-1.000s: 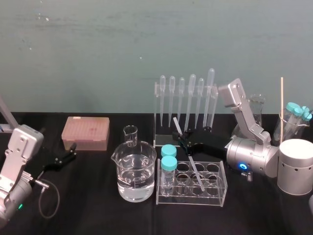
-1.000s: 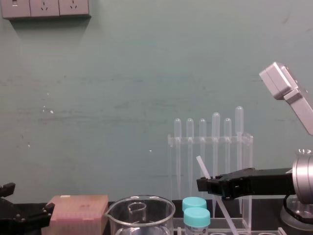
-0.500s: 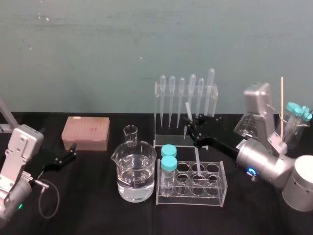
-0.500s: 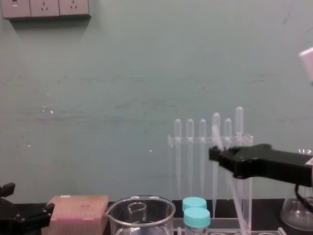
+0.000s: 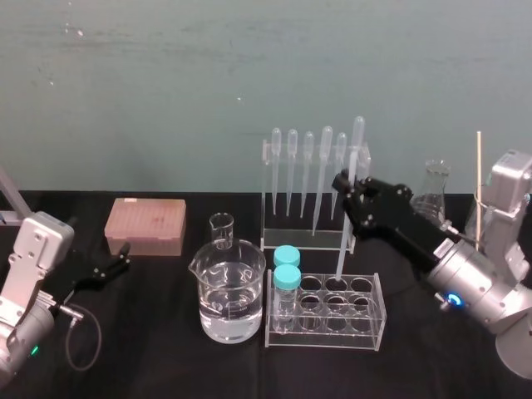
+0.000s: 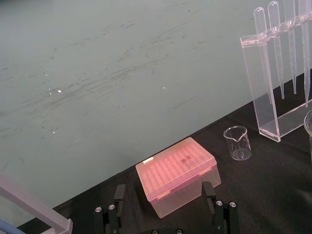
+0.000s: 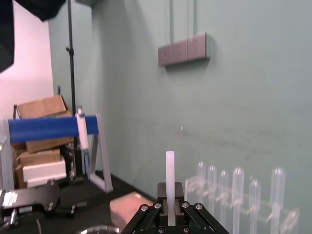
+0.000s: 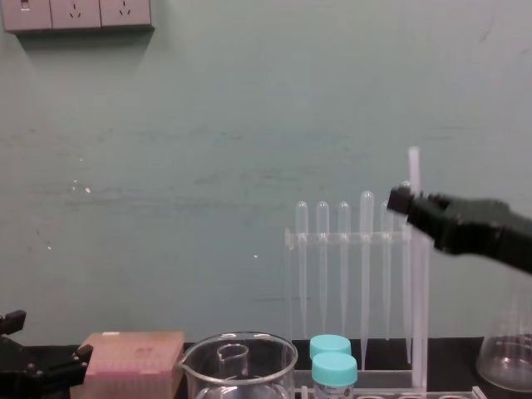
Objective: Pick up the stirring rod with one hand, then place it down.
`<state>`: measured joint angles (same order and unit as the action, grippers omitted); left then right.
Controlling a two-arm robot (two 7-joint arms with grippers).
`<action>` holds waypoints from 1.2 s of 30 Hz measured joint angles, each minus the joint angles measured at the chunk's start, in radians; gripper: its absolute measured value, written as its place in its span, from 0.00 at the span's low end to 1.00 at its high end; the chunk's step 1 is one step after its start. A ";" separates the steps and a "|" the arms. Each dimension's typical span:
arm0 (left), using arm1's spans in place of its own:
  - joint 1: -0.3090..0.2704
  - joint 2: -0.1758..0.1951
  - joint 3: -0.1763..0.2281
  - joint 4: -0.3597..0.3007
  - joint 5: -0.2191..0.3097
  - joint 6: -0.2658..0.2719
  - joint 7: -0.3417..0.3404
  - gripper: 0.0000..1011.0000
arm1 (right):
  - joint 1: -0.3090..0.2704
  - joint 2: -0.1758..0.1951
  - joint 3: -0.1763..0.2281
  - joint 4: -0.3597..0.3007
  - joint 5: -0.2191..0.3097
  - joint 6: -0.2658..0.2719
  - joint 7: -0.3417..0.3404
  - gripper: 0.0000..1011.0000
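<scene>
Left hand (image 5: 123,258) sits low over the black tabletop (image 5: 166,349) at the far left, fingers spread wide with nothing between them, pointing toward the pink box (image 5: 145,224) just beyond it. Moving along, a small beaker (image 5: 222,230) stands behind a big beaker (image 5: 231,291) partly filled with clear liquid. Next comes the clear tube rack (image 5: 326,312), and two teal-capped tubes (image 5: 287,268) stand in its left end. Behind that rises the pipette rack (image 5: 316,187) with its row of bulb-topped pipettes hanging down.

And here's the action: the right hand (image 5: 342,184) reaches in from the right, up at the level of the pipette rack's top bar, and it is clamped tight on the stirring rod (image 5: 342,249). The right wrist view confirms it, the fingers pinched together with the rod standing straight up out of them. From the chest view the rod hangs close to upright, a short stub above the hand and the long part below. Its lower end is down at the back row of holes in the tube rack; whether it touches the rack, I can't tell.

Farther right, a glass flask (image 5: 434,187) stands behind the arm, and a thin wooden stick (image 5: 479,174) stands upright near the edge.
</scene>
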<state>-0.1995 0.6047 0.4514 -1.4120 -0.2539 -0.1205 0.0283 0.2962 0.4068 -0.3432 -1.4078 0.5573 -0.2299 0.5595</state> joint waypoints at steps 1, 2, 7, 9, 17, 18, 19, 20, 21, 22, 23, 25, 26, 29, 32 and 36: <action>0.000 0.000 0.000 0.000 0.000 0.000 0.000 0.99 | -0.001 0.000 0.004 -0.006 0.000 -0.005 0.002 0.07; 0.000 0.000 0.000 0.000 0.000 0.000 0.000 0.99 | -0.001 0.004 0.015 -0.019 0.002 -0.009 0.006 0.07; 0.000 0.000 0.000 0.000 0.000 0.000 0.000 0.99 | 0.018 0.033 0.061 -0.071 0.030 0.013 0.012 0.07; 0.000 0.000 0.000 0.000 0.000 0.000 0.000 0.99 | 0.024 0.044 0.076 -0.084 0.040 0.026 0.012 0.07; 0.000 0.000 0.000 0.000 0.000 0.000 0.000 0.99 | 0.035 0.092 0.128 -0.122 0.057 0.058 0.001 0.07; 0.000 0.000 0.000 0.000 0.000 0.000 0.000 0.99 | 0.034 0.095 0.130 -0.124 0.057 0.059 0.000 0.07; 0.000 0.000 0.000 0.000 0.000 0.000 0.000 0.99 | 0.032 0.098 0.132 -0.128 0.058 0.060 -0.001 0.07; 0.000 0.000 0.000 0.000 0.000 0.000 0.000 0.99 | 0.032 0.098 0.132 -0.128 0.058 0.060 -0.001 0.07; 0.000 0.000 0.000 0.000 0.000 0.000 0.000 0.99 | 0.030 0.101 0.134 -0.131 0.058 0.061 -0.003 0.07; 0.000 0.000 0.000 0.000 0.000 0.000 0.000 0.99 | 0.029 0.102 0.135 -0.131 0.058 0.061 -0.004 0.07; 0.000 0.000 0.000 0.000 0.000 0.000 0.000 0.99 | 0.029 0.103 0.135 -0.132 0.058 0.062 -0.004 0.07; 0.000 0.000 0.000 0.000 0.000 0.000 0.000 0.99 | 0.029 0.103 0.136 -0.132 0.058 0.062 -0.004 0.07; 0.000 0.000 0.000 0.000 0.000 0.000 0.000 0.99 | 0.029 0.103 0.136 -0.132 0.058 0.062 -0.004 0.07; 0.000 0.000 0.000 0.000 0.000 0.000 0.000 0.99 | 0.029 0.104 0.136 -0.131 0.059 0.063 -0.004 0.07; 0.000 0.000 0.000 0.000 0.000 0.000 0.000 0.99 | 0.028 0.104 0.136 -0.129 0.060 0.064 -0.004 0.07; 0.000 0.000 0.000 0.000 0.000 0.000 0.000 0.99 | 0.027 0.105 0.136 -0.129 0.061 0.067 -0.004 0.07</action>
<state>-0.1995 0.6047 0.4514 -1.4120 -0.2539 -0.1205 0.0283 0.3234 0.5114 -0.2070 -1.5364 0.6183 -0.1630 0.5558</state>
